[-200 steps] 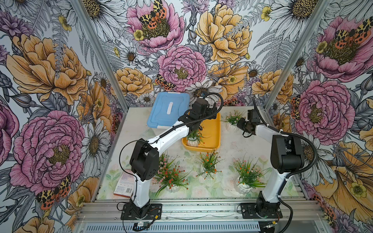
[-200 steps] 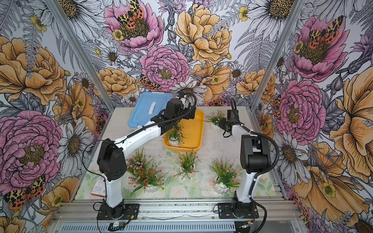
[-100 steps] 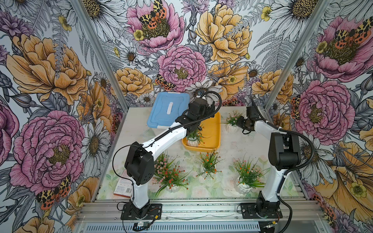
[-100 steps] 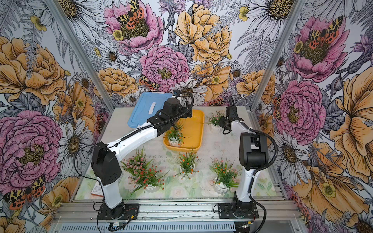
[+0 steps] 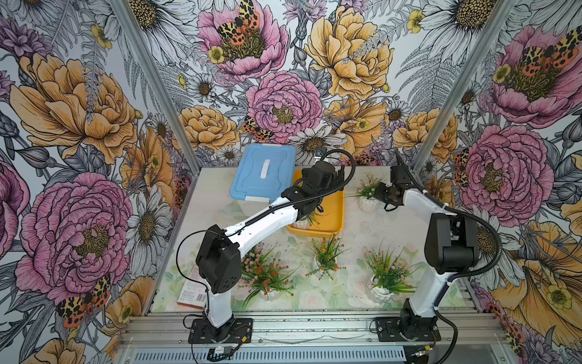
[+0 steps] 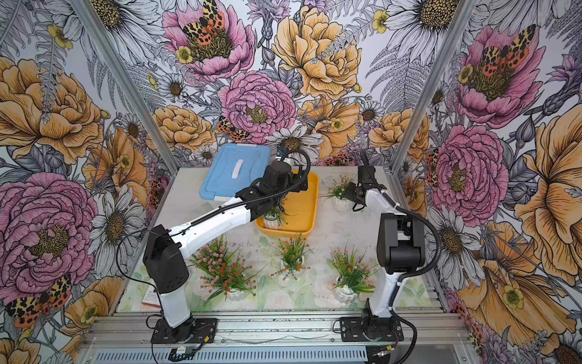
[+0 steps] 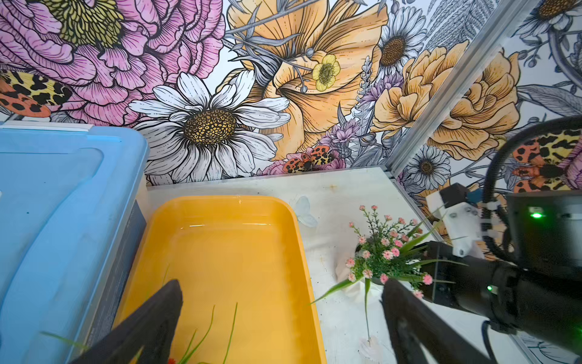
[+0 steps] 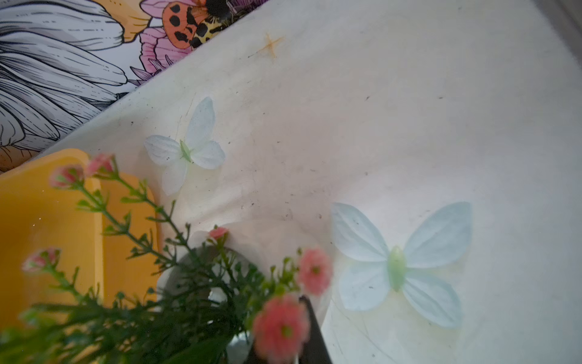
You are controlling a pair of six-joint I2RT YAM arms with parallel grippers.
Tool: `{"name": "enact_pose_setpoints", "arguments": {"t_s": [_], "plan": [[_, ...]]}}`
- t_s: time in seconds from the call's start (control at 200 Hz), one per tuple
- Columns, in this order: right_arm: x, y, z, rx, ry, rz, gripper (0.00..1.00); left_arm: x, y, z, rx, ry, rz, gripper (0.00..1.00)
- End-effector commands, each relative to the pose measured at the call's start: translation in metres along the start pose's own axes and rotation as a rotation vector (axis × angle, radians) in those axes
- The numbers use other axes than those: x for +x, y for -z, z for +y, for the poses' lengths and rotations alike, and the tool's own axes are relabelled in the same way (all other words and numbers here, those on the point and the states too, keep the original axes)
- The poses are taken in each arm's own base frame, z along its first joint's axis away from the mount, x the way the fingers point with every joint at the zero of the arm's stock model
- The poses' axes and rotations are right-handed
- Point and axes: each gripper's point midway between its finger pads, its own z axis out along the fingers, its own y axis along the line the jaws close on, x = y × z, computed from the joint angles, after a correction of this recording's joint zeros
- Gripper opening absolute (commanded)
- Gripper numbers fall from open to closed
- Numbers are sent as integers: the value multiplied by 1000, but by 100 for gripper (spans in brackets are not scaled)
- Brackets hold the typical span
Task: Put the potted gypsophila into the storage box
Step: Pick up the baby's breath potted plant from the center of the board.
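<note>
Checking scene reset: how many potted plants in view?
5 pots: one in the storage box, one at the right gripper, three along the front; the leftmost may hide another.

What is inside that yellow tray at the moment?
One small potted plant stands at the near end of the yellow tray; the far end shows bare floor. The left arm covers part of the pot and whatever lies beneath.

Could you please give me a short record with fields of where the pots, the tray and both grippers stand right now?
Storage box: shallow yellow-orange plastic tray, beside the translucent box with a light-blue lid
In tray: one white-potted green plant, at its near end
Left gripper: open, above tray
Right gripper: shut in the foliage of the pink-flowered gypsophila in a white pot, just off the table beside the tray
Front row: three potted plants on the table
</note>
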Motion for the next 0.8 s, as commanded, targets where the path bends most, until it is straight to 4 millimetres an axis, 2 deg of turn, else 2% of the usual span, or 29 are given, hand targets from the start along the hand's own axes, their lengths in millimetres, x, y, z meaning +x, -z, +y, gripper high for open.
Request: {"name": "enact_pose_setpoints", "arguments": {"t_s": [0.0,0.09,0.12,0.13,0.16,0.305,0.405,0.6,0.795], "plan": [[-29,45,14,-34,20,-134,0,-2,-1,6,-3,-8,5,99],[-28,63,21,-54,12,-162,0,-6,3,6,22,3,6,99],[-28,70,25,-63,17,-174,0,-2,2,8,17,-2,14,99],[-28,73,27,-67,20,-176,0,-13,11,9,25,7,-7,99],[-28,79,32,-77,26,-187,0,-16,18,11,25,8,-14,99],[-24,101,63,-161,10,-206,0,-15,50,32,14,29,-17,99],[-18,113,91,-205,34,-217,0,-11,69,56,-13,40,-21,99],[14,116,144,-267,90,-184,0,-12,105,99,-61,71,-54,99],[48,104,185,-361,124,-114,0,-4,141,130,-94,106,-89,99]]}}
